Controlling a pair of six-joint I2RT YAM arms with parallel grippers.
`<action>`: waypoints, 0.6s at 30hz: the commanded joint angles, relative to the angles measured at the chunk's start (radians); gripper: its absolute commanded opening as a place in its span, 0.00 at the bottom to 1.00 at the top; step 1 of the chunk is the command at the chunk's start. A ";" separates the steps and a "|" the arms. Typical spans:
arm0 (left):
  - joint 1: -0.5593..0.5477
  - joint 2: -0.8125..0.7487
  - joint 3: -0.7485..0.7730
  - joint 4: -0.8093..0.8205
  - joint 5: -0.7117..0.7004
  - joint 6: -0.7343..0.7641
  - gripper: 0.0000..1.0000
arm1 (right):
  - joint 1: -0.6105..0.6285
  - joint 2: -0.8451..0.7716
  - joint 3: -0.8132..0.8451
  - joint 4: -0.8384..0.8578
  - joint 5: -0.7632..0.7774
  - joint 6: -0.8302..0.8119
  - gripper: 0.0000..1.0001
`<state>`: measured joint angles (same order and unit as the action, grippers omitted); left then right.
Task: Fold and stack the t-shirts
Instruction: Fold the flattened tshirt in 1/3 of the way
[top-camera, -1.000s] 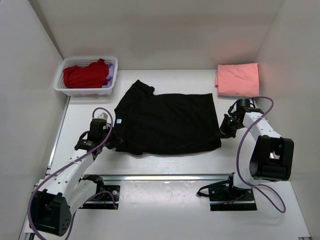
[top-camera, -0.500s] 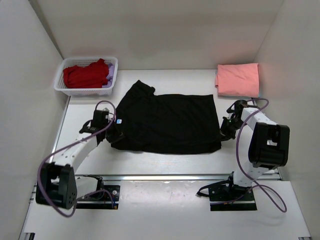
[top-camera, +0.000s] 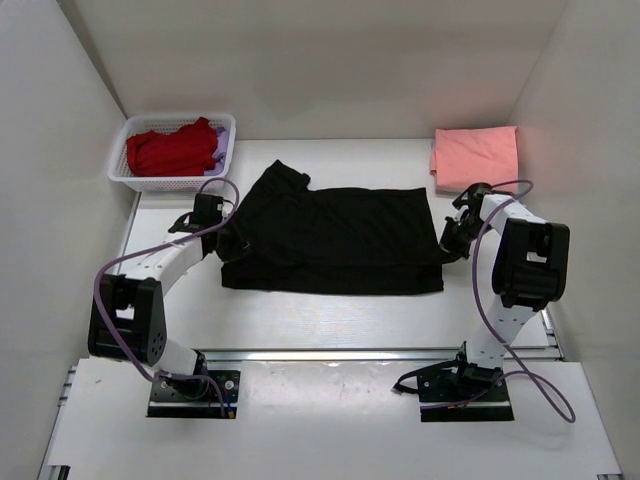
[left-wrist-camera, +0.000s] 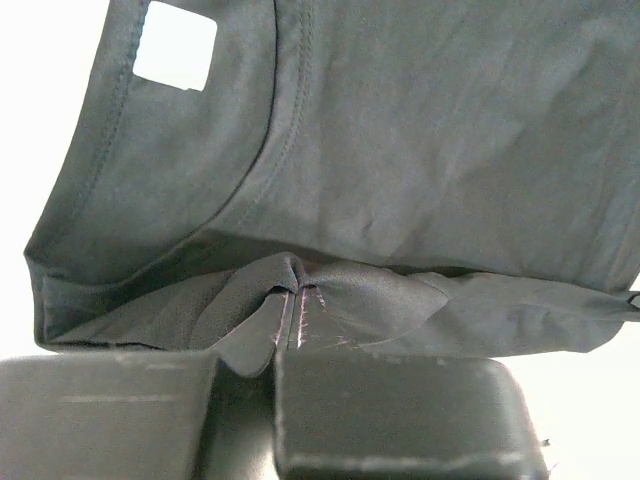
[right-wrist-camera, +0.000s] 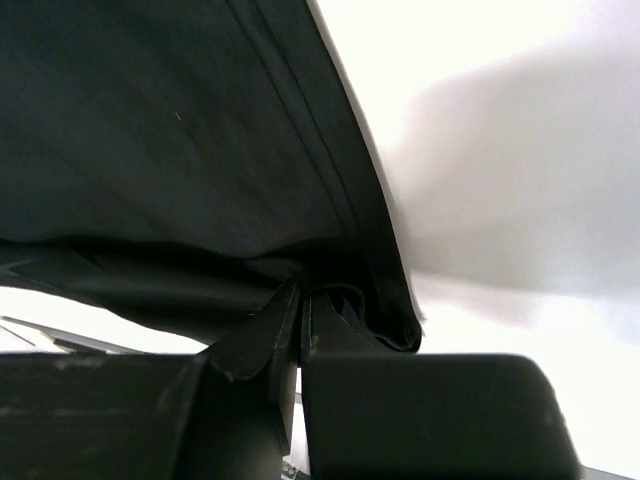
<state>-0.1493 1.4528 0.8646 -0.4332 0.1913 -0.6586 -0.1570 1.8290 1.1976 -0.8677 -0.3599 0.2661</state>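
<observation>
Top external view: the black t-shirt (top-camera: 330, 240) lies spread over the middle of the frame on the white table (top-camera: 330, 320). One sleeve juts toward the upper left, and its lower edge runs nearly straight from left to right. The left gripper (top-camera: 226, 247) sits at the shirt's left edge, left of centre in the frame. The right gripper (top-camera: 447, 250) sits at the shirt's lower right corner, right of centre.

A folded salmon-pink t-shirt (top-camera: 476, 158) rests flat in the upper right, apart from the black one. In the upper left a white lattice basket (top-camera: 165, 184) holds a crumpled red t-shirt (top-camera: 170, 150). A bit of a lilac t-shirt (top-camera: 222, 150) shows at the basket's right side.

In the left wrist view, the left gripper (left-wrist-camera: 290, 305) at the bottom centre has its fingers pressed together on a pinch of the black t-shirt (left-wrist-camera: 430, 150). The cloth is bunched up around the fingertips, and the collar curves through the upper left, where a white label (left-wrist-camera: 175, 45) shows.

In the right wrist view, the right gripper (right-wrist-camera: 298, 300) at the bottom centre likewise pinches a gathered hem of the black t-shirt (right-wrist-camera: 150, 130). The cloth fills the upper left of the frame, with bright table surface to the right.
</observation>
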 joint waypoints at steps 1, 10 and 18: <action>0.013 0.012 0.044 0.010 -0.004 0.013 0.00 | 0.010 0.029 0.074 -0.022 0.012 0.007 0.00; 0.047 0.102 0.131 0.103 0.016 -0.010 0.45 | -0.006 0.081 0.189 -0.017 0.027 0.024 0.17; 0.048 0.116 0.177 0.151 0.057 -0.044 0.60 | 0.004 0.036 0.258 0.033 0.029 0.042 0.45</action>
<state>-0.1036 1.6062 1.0363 -0.3199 0.2138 -0.6861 -0.1528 1.9091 1.4193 -0.8627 -0.3397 0.2966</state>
